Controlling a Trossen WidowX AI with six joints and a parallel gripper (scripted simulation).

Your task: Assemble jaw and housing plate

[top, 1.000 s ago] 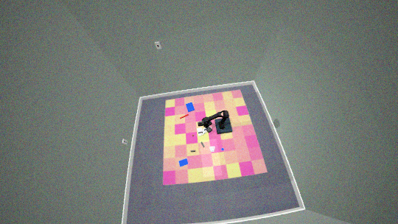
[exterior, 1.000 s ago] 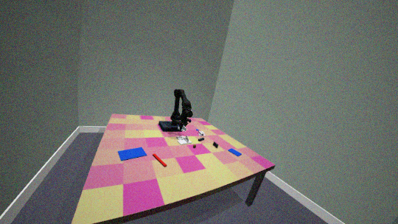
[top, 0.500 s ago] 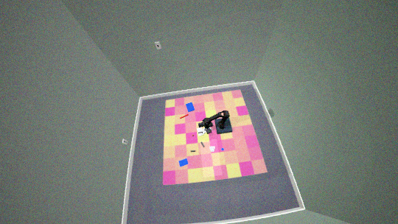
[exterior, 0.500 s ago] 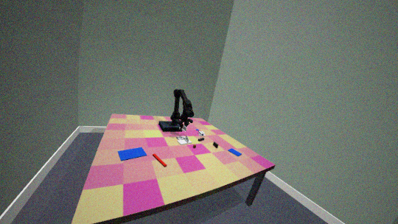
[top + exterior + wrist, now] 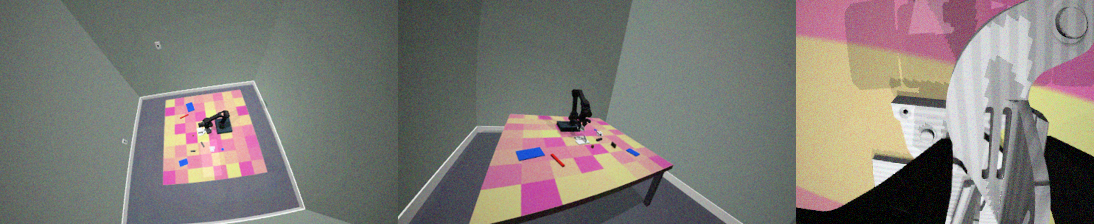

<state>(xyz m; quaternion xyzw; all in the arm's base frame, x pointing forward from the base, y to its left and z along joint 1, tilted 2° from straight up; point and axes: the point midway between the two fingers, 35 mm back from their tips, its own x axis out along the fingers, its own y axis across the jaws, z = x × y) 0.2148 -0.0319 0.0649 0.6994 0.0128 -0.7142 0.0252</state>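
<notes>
My gripper (image 5: 996, 148) (image 5: 581, 126) is shut on a light grey jaw (image 5: 971, 90). The jaw has a curved body, a round opening at its upper right and two slots between the fingers. In the wrist view it hides much of the white base (image 5: 885, 170) (image 5: 200, 132) (image 5: 581, 142) below. A white bracket (image 5: 913, 117) with a small dark hole and a round stub shows left of the jaw. The held jaw is above the base in the exterior view. Whether its teeth touch anything is hidden. A small white piece (image 5: 212, 149) (image 5: 599, 133), possibly the housing plate, lies apart.
Two blue rectangles (image 5: 190, 107) (image 5: 183, 162) and a red bar (image 5: 184, 116) (image 5: 557, 160) lie on the table. Small dark blocks (image 5: 203, 144) (image 5: 193, 151) (image 5: 613, 144) and a tiny blue piece (image 5: 222, 149) lie near the white parts. The arm's dark base (image 5: 228, 130) stands beside them.
</notes>
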